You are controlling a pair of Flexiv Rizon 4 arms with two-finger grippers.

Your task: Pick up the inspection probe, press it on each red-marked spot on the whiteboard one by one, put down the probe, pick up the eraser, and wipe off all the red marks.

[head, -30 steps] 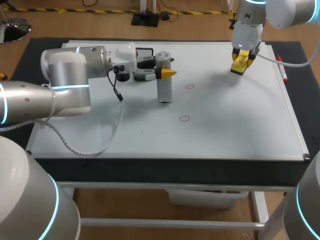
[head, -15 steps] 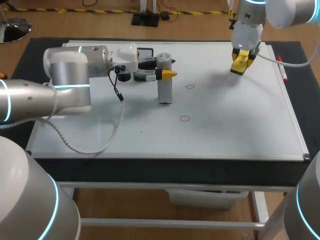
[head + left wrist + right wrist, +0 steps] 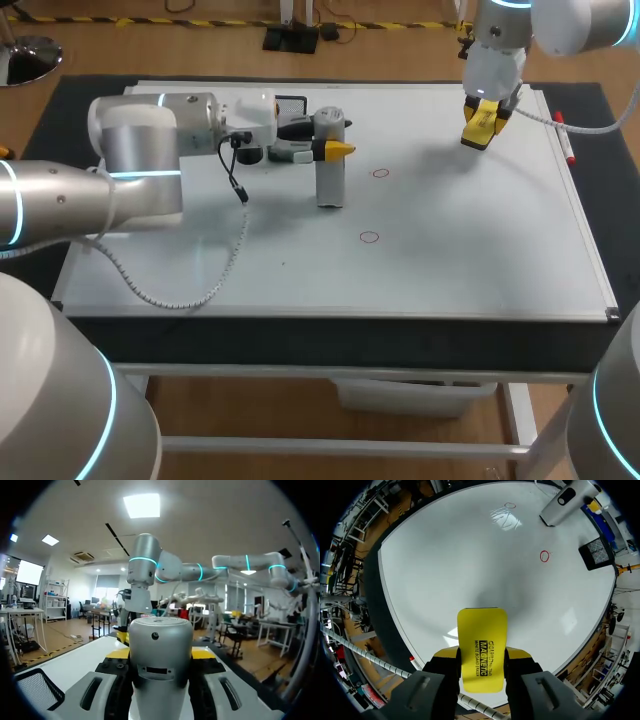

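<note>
- My left gripper [image 3: 161, 654] is clamped on the probe [image 3: 329, 185]. One yellow-tipped finger [image 3: 119, 653] presses each side of it, near its top.
- The probe is a gray metal tube, round and smooth. It has a flat top, with a small dark dot and a little slot on its side just below the top.
- The probe stands straight up. Its long side runs up and down, and its bottom end is down at the whiteboard [image 3: 470, 250]. I cannot tell if it really touches.
- It stands on the left half of the board, about midway between the far and front edges.
- Two small red circles are drawn on the board. The far circle [image 3: 380, 173] is near the probe on its right side. The near circle [image 3: 369, 237] is a bit further away, closer to the front edge. The probe is not on either one.
- A black mesh tray [image 3: 37, 692] sits on the board near my left gripper.
- My right gripper [image 3: 482, 656] is clamped on the eraser [image 3: 482, 630], with a finger on each long side.
- The eraser is a flat yellow block with black print. Its long side runs out along my fingers and points down at the board.
- It hangs in the air above the far right part of the board, well apart from the probe.
- A red pen [image 3: 565, 140] lies along the right edge of the board.
</note>
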